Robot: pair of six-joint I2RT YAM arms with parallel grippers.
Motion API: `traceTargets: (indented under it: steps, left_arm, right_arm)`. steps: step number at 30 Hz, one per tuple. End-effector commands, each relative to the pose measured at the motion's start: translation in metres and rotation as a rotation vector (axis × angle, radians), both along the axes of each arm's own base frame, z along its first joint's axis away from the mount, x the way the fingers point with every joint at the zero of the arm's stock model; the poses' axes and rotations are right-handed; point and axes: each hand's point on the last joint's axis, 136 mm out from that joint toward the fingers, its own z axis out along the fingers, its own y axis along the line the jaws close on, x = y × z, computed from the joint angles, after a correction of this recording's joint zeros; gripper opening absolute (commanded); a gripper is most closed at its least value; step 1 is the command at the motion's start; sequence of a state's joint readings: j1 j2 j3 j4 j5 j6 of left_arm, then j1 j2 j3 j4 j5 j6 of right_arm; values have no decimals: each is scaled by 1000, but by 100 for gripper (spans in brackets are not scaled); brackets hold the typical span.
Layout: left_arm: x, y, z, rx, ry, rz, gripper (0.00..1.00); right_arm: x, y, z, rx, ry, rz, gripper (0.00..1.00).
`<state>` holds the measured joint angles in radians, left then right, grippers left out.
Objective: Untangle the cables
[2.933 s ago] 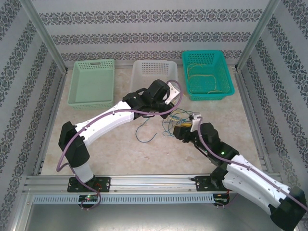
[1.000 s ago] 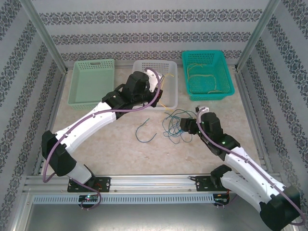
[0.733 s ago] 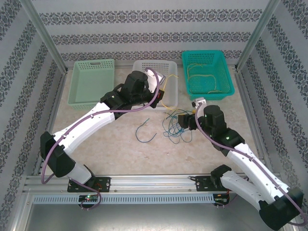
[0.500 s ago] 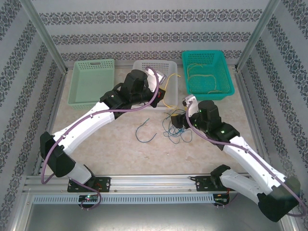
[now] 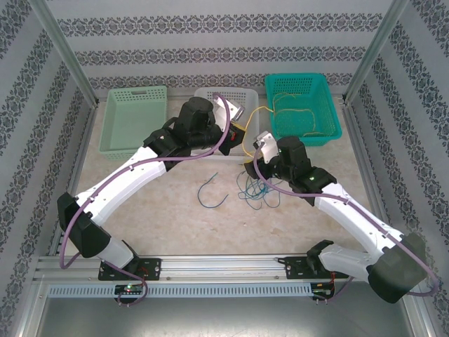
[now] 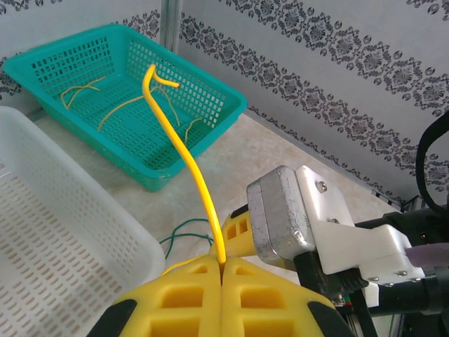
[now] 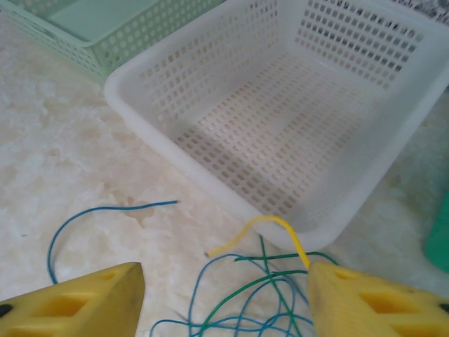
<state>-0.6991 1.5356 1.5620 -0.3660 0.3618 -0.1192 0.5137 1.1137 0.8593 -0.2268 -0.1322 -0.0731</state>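
You are looking down on a pale beige, marble-patterned tabletop (image 5: pixel 154 225), evenly and softly lit. White wallpapered panels with bands of black damask ornament (image 5: pixel 224 42) enclose it on three sides. Slanting silver aluminium posts (image 5: pixel 66 60) stand at the back corners, and a slotted aluminium rail (image 5: pixel 224 265) runs along your near edge.

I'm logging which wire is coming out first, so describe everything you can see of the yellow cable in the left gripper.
The yellow cable is a thin, smooth, plastic-looking wire pinched between the left gripper's shut yellow fingers. From the pinch it rises off the table in a gentle curve and ends in a small hooked tip, seen against the teal basket. Nothing else visibly touches this stretch. Its run below the fingers hangs down toward the right gripper.
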Motion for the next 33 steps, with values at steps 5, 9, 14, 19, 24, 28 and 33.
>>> traceTargets:
  steps: [5, 9, 14, 19, 24, 28, 33]
  left_arm:
    - [7, 8, 18, -115, 26, 7, 0]
    - [14, 12, 19, -140, 37, 28, 0]
    - [31, 26, 19, -161, 43, 102, 0]
    - [54, 36, 27, -170, 4, 171, 0]
    - [74, 37, 29, -180, -48, 224, 0]
    - [85, 33, 29, -223, -70, 244, 0]
    - [98, 38, 23, -254, -85, 305, 0]
  right_arm:
    - [9, -2, 27, 83, -73, -10, 41]
    - [8, -4, 23, 82, -53, -4, 21]
    - [-5, -2, 3, 40, 57, 43, 16]
    - [-25, 7, -17, -4, 208, 142, 14]
    - [-45, 25, -21, 28, 328, 249, 14]
    - [-61, 45, -28, 74, 443, 332, 13]
    - [-75, 63, -36, 103, 540, 395, 10]
